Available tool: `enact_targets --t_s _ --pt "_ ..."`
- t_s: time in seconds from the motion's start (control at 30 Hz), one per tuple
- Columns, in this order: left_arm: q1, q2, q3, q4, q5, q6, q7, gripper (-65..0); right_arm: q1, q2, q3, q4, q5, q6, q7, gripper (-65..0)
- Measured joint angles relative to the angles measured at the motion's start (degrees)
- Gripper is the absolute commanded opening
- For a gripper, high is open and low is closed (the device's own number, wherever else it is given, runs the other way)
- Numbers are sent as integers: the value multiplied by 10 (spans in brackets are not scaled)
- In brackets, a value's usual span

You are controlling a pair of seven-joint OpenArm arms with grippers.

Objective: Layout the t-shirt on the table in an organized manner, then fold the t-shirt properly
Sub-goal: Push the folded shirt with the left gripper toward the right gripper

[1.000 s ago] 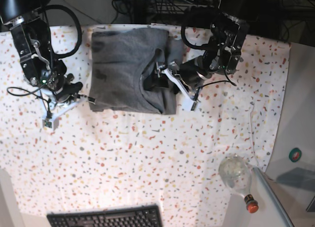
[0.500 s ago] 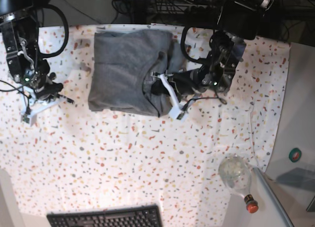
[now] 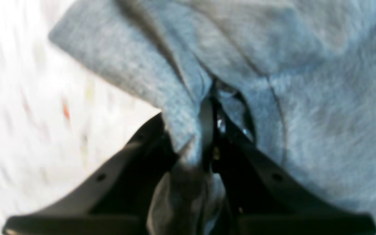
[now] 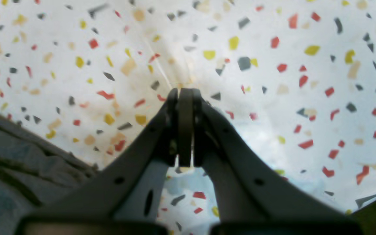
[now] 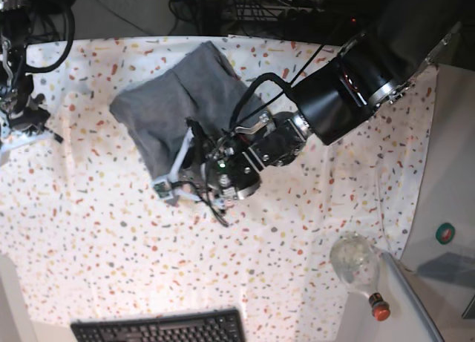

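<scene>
The left claw [image 3: 204, 130] has clamped onto the heather-grey cotton t-shirt [image 5: 174, 104] and dragged it askew across the speckled white table [image 5: 312, 231], still folded; the right claw [image 4: 184, 98] stays together, empty, beside the shirt.

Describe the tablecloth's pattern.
White table cloth speckled with red, yellow, orange and grey flecks; clearest in right wrist view.

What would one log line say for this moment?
left gripper: shut on t-shirt | right gripper: shut, empty | table

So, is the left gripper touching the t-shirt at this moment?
Touching. The left wrist view shows the left gripper with its jaws closed on a fold of the grey t-shirt, the cloth pinched between them.
</scene>
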Motion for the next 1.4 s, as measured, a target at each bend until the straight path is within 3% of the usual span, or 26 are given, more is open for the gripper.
enact_targets --t_s 0.13,0.33,0.53,0.73,1.13,1.17,1.3,1.4 --pt "-15 25 86 -19 -12 -5 -93 -650 -13 0 1 0 -1 0 1 -650" --pt "-34 64 149 -113 4 -4 -146 -650 -27 0 0 0 -1 0 1 -650" --pt "-21 98 155 -145 122 -4 -205 -650 -30 0 0 0 -1 0 2 -650" --pt "-22 110 155 -174 141 -4 -236 -650 -31 0 0 0 -1 0 1 -650" --pt "-21 107 155 -150 143 -4 -229 -650 -30 0 -3 0 -1 0 1 -650" --pt "-21 108 155 -146 143 -4 -230 -606 -30 0 -3 0 -1 0 1 -650" --pt "-21 111 155 -141 138 -4 -230 -319 -30 0 -3 0 -1 0 1 -650" --pt "-23 107 155 -131 141 -4 -227 -173 -30 0 -3 0 -1 0 1 -650"
